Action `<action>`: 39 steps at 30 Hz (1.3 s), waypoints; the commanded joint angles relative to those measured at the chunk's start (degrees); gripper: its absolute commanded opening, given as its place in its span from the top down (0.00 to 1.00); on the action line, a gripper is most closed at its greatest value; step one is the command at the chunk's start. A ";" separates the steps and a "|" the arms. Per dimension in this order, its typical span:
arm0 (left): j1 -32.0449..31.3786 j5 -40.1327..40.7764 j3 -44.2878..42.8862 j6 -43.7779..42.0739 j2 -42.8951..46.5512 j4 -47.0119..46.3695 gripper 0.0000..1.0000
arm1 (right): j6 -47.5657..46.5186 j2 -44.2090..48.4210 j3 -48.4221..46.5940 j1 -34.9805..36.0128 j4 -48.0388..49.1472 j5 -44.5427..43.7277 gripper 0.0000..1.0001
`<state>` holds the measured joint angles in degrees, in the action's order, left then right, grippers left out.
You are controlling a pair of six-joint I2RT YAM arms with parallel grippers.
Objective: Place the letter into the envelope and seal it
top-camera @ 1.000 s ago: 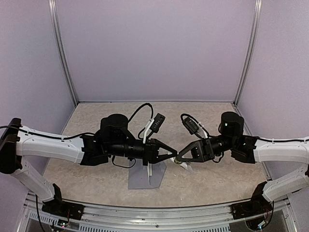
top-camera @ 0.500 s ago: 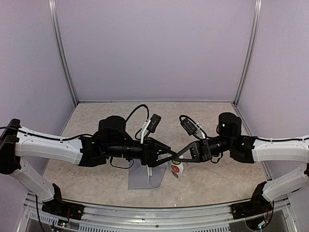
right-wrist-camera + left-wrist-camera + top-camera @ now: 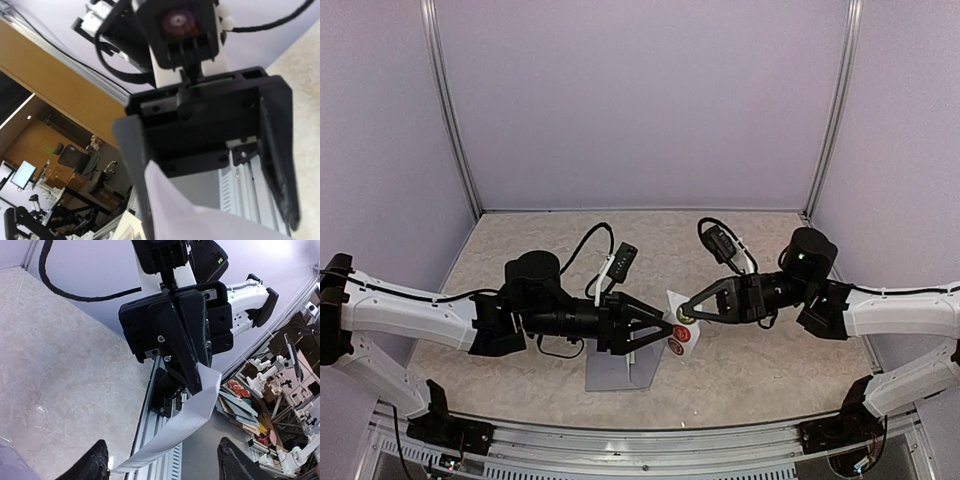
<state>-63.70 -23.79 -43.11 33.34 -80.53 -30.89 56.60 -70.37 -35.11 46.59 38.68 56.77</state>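
Overhead, spotted the flat grey-blue paper envelope (image 3: 616, 372) lying on the beige marbled tabletop (image 3: 750, 375) near its front edge, below the left arm's wrist and touched by neither arm. Noted the right gripper (image 3: 686, 316) pinched together on the upper part of a small white paper strip with round red stickers (image 3: 680, 334), held up in the air and seen just right of the envelope. Confirmed from the left wrist view: closed black fingers clamped on one end of the strip, with the rest curving down and away. Saw the left gripper (image 3: 669, 327) spread apart and gripping nothing, meeting the right one almost tip to tip above the table's middle. Made out its fingertips (image 3: 97, 462) standing wide on either side of the strip's lower end, with no visible contact. From the right wrist view, caught the same wide black jaws facing the camera, with a corner of white paper in the foreground.
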 commanded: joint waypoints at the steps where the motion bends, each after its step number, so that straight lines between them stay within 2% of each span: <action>1: -0.36 -1.64 -0.12 0.04 -0.30 -4.38 0.37 | 2.19 1.20 -0.57 -0.31 4.21 2.14 1.00; 7: -0.45 -2.79 -1.35 0.08 -1.82 -6.57 0.34 | 3.98 0.98 -0.18 -0.13 6.97 3.38 1.00; 11: -0.87 -4.36 -2.27 0.37 -3.11 -8.11 0.38 | 4.13 0.85 -0.19 0.06 7.02 3.58 1.00; 19: -1.09 -5.01 -1.79 1.49 -3.40 -10.71 0.68 | 4.22 0.67 0.04 0.02 6.51 3.22 1.00; 26: -1.15 -5.65 -1.76 2.76 -4.32 -12.79 0.76 | 4.11 0.41 -0.03 0.20 5.65 3.00 1.00; 32: -1.14 -5.15 -1.79 3.13 -4.69 -13.57 0.98 | 3.57 0.15 -0.29 0.28 4.00 2.90 1.00; 39: -1.15 -4.38 -1.61 3.31 -4.60 -14.45 1.00 | 2.47 -0.96 -0.31 0.45 0.90 2.53 1.00</action>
<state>-64.53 -29.10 -43.68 36.60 -84.71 -42.46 60.40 -70.39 -35.11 46.61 42.33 59.16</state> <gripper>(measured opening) 0.003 0.004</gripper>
